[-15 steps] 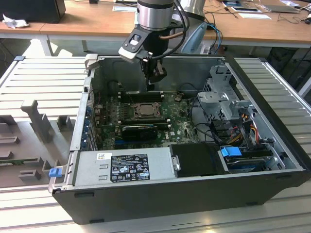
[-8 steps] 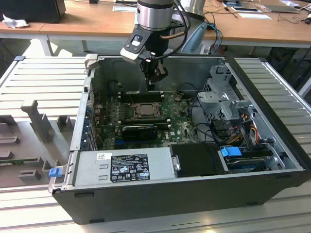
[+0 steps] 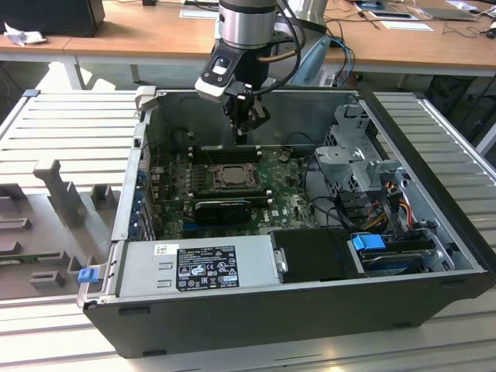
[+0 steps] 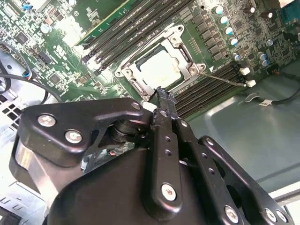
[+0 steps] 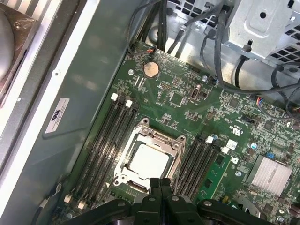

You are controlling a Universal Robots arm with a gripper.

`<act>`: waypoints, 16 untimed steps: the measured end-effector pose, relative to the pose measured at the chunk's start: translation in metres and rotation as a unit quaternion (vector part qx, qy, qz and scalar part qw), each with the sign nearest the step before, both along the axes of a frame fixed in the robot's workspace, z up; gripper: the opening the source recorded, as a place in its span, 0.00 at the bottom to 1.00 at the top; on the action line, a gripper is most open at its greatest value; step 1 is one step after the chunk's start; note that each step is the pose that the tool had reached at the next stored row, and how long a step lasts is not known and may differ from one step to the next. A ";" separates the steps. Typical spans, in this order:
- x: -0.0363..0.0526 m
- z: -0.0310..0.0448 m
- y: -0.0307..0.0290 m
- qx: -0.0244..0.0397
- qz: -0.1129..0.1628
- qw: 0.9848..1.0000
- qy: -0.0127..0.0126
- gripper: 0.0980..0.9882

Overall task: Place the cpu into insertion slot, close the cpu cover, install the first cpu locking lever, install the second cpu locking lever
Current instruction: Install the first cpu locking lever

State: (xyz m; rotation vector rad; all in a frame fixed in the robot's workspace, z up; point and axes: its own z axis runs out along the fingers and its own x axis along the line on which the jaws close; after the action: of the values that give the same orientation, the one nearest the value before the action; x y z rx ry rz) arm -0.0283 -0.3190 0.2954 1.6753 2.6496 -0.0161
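The cpu (image 5: 149, 161) lies flat in the insertion slot (image 5: 123, 176) on the green board, its pale face showing through the window of the cpu cover (image 5: 160, 137). The silvery cover frame lies down over the chip (image 4: 161, 69) in both wrist views. A thin metal lever (image 4: 225, 78) sticks out from one socket corner across the memory slots. My gripper (image 5: 161, 182) hangs just above the socket's edge, shut, with nothing between its fingers. In the exterior view the gripper (image 3: 242, 133) hovers over the far side of the socket (image 3: 230, 177).
Long black memory slots (image 5: 112, 140) flank the socket on both sides. A black graphics card (image 3: 221, 209), a power supply (image 3: 198, 263), a metal drive cage (image 3: 356, 147) and loose cables (image 5: 243, 70) crowd the open case. A finned heatsink (image 5: 272, 176) sits nearby.
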 end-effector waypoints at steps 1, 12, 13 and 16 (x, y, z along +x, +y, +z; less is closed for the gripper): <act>0.0000 0.0000 0.0000 0.000 0.003 1.000 0.000 0.01; 0.0000 0.0000 0.0000 0.000 0.049 0.999 0.000 0.01; 0.0000 0.0000 0.0000 0.000 0.056 0.998 0.000 0.01; 0.0000 0.0000 0.0000 0.000 0.068 0.998 0.000 0.01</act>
State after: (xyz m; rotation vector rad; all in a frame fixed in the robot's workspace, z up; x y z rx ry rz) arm -0.0283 -0.3190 0.2954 1.4896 2.7575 -0.0155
